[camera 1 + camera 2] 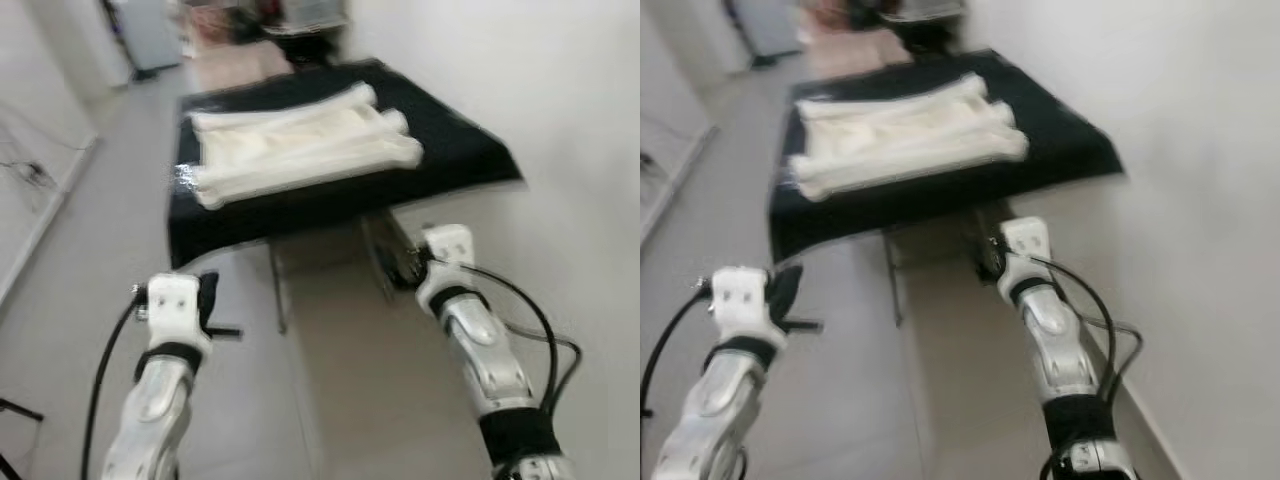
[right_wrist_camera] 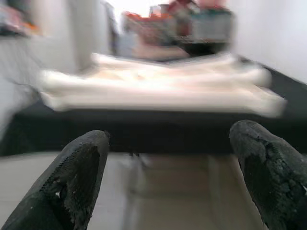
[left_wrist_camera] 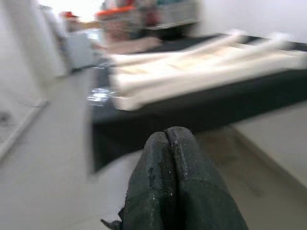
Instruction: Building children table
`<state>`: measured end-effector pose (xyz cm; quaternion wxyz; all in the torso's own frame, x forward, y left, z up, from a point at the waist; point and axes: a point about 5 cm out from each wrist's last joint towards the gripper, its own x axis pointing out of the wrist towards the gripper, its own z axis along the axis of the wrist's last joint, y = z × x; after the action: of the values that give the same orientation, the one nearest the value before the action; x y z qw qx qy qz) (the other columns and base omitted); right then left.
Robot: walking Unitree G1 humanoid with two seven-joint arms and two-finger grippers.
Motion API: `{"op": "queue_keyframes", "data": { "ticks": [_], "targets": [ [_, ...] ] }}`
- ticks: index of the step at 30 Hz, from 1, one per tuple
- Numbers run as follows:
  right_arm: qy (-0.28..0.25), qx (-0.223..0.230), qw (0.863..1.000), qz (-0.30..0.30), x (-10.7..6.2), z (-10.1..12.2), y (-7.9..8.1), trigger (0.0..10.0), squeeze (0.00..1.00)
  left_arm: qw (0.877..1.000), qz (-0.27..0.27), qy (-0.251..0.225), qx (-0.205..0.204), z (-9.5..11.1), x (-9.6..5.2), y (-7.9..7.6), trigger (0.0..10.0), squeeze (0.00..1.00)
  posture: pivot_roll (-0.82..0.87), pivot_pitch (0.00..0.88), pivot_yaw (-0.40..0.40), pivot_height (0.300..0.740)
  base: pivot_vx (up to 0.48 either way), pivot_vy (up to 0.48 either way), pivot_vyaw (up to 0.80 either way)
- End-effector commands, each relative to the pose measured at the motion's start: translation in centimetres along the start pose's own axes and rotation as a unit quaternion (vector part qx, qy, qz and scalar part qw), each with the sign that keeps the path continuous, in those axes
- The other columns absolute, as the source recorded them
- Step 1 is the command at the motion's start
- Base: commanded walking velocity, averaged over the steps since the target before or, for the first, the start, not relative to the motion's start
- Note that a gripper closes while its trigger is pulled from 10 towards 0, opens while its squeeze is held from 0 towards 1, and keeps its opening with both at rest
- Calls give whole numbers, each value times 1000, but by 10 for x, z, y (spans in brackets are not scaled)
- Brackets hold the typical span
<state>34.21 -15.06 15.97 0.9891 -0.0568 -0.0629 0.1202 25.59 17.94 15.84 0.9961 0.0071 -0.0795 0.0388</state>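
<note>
Black rubber marks the nearest things: the left jaws (image 3: 172, 187) are clenched on nothing, their two fingers pressed flat together, while the right jaws (image 2: 168, 177) stand released, fingers wide apart with floor showing between them. Both arms are raised ahead of the robot, and both sets of jaws point toward the counter (image 1: 460, 150), still well short of it. Below and just beyond the jaws lies pale floor (image 1: 100, 220); a metal leg frame (image 1: 385, 255) under the counter's near edge sits close in front of the right jaws. Straight ahead and above, on the black-covered counter, rest the pale wooden table parts (image 1: 300, 150), long pieces lying side by side in a loose flat bundle, well apart from either set of jaws. Beyond them the room blurs into clutter too smeared to name. Judging by this, the build has barely started: nothing is gripped, the parts look unjoined, and approach, pickup and assembly all remain.
</note>
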Motion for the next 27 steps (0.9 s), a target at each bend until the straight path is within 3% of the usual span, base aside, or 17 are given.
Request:
{"op": "queue_keyframes", "data": {
  "ticks": [1, 27],
  "targets": [
    [1, 4, 1000, 22, 3, 2, 14, 10000, 0, 1000, 10, 21, 9, -6, -2, 4, 10000, 0, -70, 0, 76, 740, 345, 0, 0],
    [-31, 15, 997, 73, 15, 24, 27, 10000, 0, 1000, 8, 16, 1, 7, 4, -3, 10000, 0, -61, 0, 71, 740, 343, 0, 0]
  ]
}}
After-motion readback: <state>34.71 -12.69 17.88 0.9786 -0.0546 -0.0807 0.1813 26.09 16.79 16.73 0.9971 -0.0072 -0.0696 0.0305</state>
